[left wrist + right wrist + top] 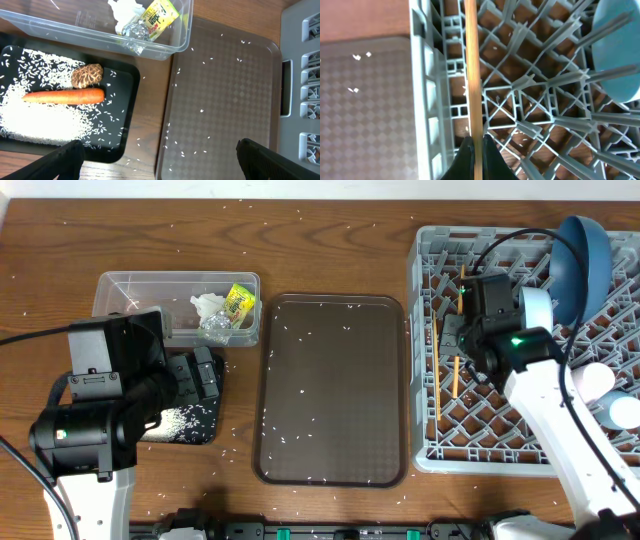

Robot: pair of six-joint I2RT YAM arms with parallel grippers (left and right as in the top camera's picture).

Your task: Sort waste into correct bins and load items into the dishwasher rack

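With the right gripper point(476, 143), pinches one wooden chopstick point(472, 70) just inside the left wall of the grey rack point(427, 100). Holds the left gripper point(157, 151) spread open well left of the rack, above carrot point(65, 95), brown lump point(87, 75) and rice point(40, 122) in the black tray point(126, 107).

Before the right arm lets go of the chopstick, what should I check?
1. Right end effector shut on chopstick: ok.
2. Chopstick over dishwasher rack, just inside its wall: ok.
3. Chopstick tip resting on rack floor: cannot tell.
4. Left end effector open, empty, away from rack: ok.
5. Carrot and mushroom in black tray; wrapper and packet in clear tub: ok.
6. Stray rice on brown tray: not ok.
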